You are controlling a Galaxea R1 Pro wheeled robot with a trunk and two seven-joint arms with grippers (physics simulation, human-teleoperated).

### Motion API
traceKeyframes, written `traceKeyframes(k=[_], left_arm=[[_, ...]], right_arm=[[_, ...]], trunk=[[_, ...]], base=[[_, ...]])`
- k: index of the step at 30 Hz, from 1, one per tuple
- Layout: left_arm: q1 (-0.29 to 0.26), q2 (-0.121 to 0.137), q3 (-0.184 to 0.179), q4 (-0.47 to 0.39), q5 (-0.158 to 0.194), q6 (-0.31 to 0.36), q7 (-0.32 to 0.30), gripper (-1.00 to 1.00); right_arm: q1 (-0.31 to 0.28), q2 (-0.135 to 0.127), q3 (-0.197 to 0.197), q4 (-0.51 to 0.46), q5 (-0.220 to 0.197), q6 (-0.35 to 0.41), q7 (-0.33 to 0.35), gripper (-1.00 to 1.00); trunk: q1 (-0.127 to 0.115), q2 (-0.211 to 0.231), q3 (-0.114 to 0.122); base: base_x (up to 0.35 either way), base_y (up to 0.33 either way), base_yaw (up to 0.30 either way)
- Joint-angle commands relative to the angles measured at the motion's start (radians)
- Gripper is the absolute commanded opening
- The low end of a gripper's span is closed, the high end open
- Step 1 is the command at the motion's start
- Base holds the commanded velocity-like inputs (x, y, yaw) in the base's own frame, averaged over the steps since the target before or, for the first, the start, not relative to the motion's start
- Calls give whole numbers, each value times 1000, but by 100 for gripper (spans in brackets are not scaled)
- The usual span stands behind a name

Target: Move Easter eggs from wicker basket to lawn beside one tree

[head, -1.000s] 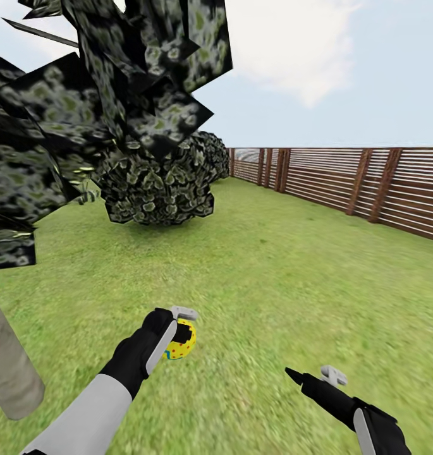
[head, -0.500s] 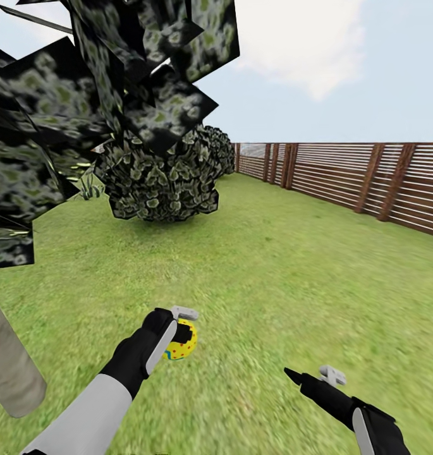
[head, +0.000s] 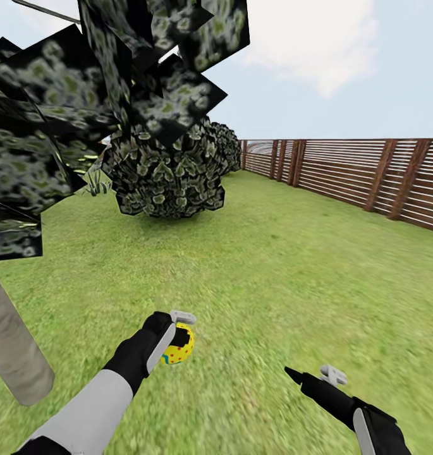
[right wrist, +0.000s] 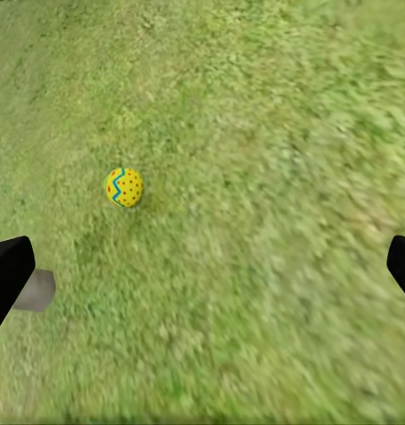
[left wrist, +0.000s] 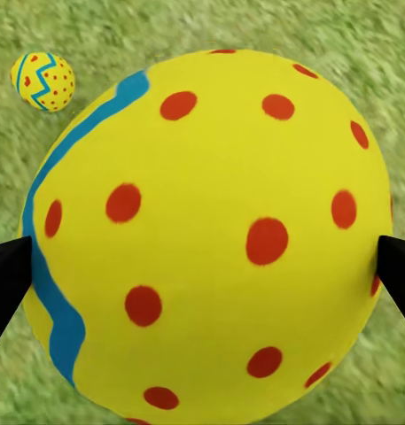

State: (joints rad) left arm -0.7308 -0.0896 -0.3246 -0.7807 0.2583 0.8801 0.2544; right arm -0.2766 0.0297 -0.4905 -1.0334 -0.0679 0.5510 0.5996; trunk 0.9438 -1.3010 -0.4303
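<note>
Since the whole head view has slid sideways over the last second, I'm pretty sure it's the camera and base turning, not the garden moving: the pale grey trunk (head: 17,354) of the tree now shows more fully at my left and the fence (head: 368,177) has drifted right. My left gripper (head: 178,335) is clamped on the red-dotted egg (head: 179,346), same as a second ago, and from its wrist cam I can see a second egg (left wrist: 43,81) with blue zigzags already lying on the lawn (head: 292,272). My right gripper (head: 314,376) hangs spread wide with nothing in it. So I reckon I'm lining up to drop this one beside the trunk, near its mate.
</note>
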Motion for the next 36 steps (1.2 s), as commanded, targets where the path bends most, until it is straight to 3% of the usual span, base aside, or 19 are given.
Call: traceKeyframes(k=[1,7,10,36], left_arm=[[-4,1,-1,7,11,-10,9,-100],[-7,3,5,17,7,-62,11,-100],[-7,4,5,18,7,-72,11,-100],[-7,6,5,18,3,-76,9,-100]], right_arm=[[-1,1,-3,-1,-7,9,2,100],[-1,1,-2,-1,-1,10,-1,100],[-1,1,-5,0,-5,-28,0,100],[0,2,-5,0,-7,-48,2,100]], trunk=[[4,-8,-4],[27,-50,-23],[38,-71,-33],[138,-253,-114]], base=[[0,0,2],[0,0,0],[0,0,0],[0,0,0]])
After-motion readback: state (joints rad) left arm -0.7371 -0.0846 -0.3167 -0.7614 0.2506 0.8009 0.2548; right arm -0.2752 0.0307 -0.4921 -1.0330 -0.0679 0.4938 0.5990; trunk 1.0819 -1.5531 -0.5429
